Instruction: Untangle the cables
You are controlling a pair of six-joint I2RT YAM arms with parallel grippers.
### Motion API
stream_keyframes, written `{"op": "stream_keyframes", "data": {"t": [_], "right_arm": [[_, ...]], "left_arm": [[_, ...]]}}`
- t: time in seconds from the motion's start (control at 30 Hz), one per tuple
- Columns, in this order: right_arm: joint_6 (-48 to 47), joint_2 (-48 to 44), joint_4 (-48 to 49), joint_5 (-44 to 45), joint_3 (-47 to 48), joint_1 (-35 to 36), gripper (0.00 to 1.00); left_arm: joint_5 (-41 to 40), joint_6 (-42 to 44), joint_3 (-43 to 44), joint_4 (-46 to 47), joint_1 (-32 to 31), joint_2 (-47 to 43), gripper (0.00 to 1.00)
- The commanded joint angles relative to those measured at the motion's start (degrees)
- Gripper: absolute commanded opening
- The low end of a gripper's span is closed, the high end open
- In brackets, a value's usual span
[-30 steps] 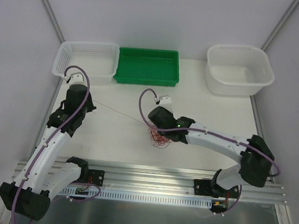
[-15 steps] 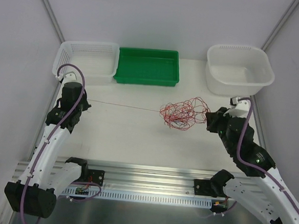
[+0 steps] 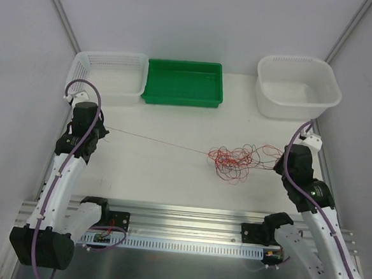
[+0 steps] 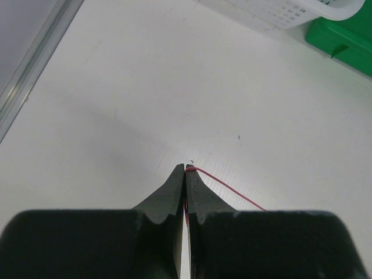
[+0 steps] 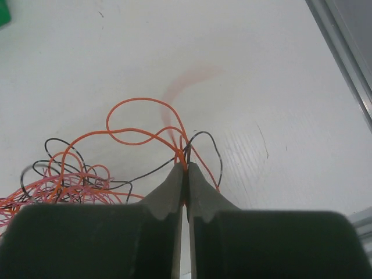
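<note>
The left tool [image 4: 185, 168] pinched one taut red wire [image 3: 154, 140] and the right tool [image 5: 186, 165] pinched loops of the cables [image 3: 235, 162] just ahead of it, so pulling apart could tighten knots.

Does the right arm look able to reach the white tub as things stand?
Probably yes: the white tub lies just beyond the right gripper, nothing between, though it is shut on the cables.

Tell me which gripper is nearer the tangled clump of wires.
Right. The right gripper sits at the clump's right edge, shut on it; the left gripper pinches one taut strand far to its left.
</note>
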Motion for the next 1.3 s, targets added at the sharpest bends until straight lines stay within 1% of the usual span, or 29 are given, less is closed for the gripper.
{"op": "stream_keyframes", "data": {"t": [0.0,0.03,0.1,0.13,0.17,0.2,0.23,0.33,0.37,0.43,0.47,0.53,0.57,0.63,0.67,0.77,0.8,0.9,1.03,1.17,1.2,1.27], "right_arm": [[-2.2,5.4,-2.6,-6.2,2.1,-3.8,0.06],[-2.5,6.8,-2.7,-10.0,2.2,-3.8,0.11],[-2.8,8.8,-1.5,-14.2,1.6,-3.1,0.19],[-2.8,8.7,-0.5,-16.5,1.0,-2.5,0.35],[-2.5,8.6,0.8,-17.0,0.1,-1.3,0.43],[-2.4,8.9,1.0,-17.3,0.1,-0.8,0.56],[-2.2,9.2,1.1,-17.8,0.3,-0.2,0.62],[-2.3,10.0,2.3,-19.8,1.4,3.8,0.72],[-2.5,10.3,3.7,-20.0,1.7,6.9,0.73],[-2.5,11.5,5.1,-20.1,2.6,10.7,0.75],[-2.1,12.3,6.6,-19.6,3.0,14.6,0.75],[-1.1,14.1,7.9,-17.9,4.2,18.5,0.75],[-0.9,16.9,8.9,-16.7,4.6,22.3,0.75],[-0.8,20.2,9.7,-13.5,6.2,25.8,0.76],[-0.7,24.0,9.6,-12.2,6.8,28.7,0.76],[-0.7,30.1,9.9,-7.8,9.0,32.3,0.77],[-0.6,34.0,10.3,-7.7,9.1,32.6,0.77],[-0.4,39.7,12.2,-6.8,9.2,33.2,0.77],[-0.3,45.5,14.2,-3.6,8.4,33.3,0.72],[-0.7,49.9,17.2,-3.8,8.2,33.3,0.61],[-0.7,50.3,17.6,-3.8,7.8,33.3,0.55],[-0.6,51.2,18.1,-3.2,7.7,33.2,0.49]], "left_arm": [[2.4,-0.6,1.1,0.1,0.8,0.3,0.00],[4.0,-0.5,1.3,0.1,0.8,0.6,0.00],[8.8,-0.1,1.4,0.2,0.8,2.2,0.00],[9.9,0.0,1.6,0.1,0.7,2.6,0.00],[10.7,0.1,1.6,0.1,0.7,3.2,0.00],[11.4,0.2,1.7,0.1,0.7,4.0,0.00],[12.7,0.3,1.9,0.1,0.7,4.3,0.00],[14.5,0.2,1.9,0.1,0.7,5.0,0.00],[15.0,0.2,1.9,0.1,0.7,5.1,0.00],[15.6,0.2,2.0,0.1,0.7,5.3,0.00],[15.7,0.2,2.0,0.1,0.7,5.3,0.00],[15.6,0.3,2.0,0.1,0.7,5.2,0.00],[15.3,0.3,2.0,0.1,0.7,5.1,0.00],[15.1,0.3,1.9,0.1,0.7,5.0,0.00],[15.1,0.3,1.8,0.1,0.7,4.9,0.00],[14.5,0.3,1.8,0.1,0.7,5.1,0.00],[14.2,0.4,1.9,0.1,0.7,5.1,0.00],[13.5,0.6,1.9,0.1,0.7,4.8,0.00],[12.7,0.6,1.8,0.1,0.7,4.6,0.00],[12.2,0.6,1.8,0.1,0.7,4.4,0.00],[12.2,0.6,1.8,0.1,0.7,4.3,0.00],[11.6,0.7,1.8,0.1,0.7,4.4,0.00]]}}
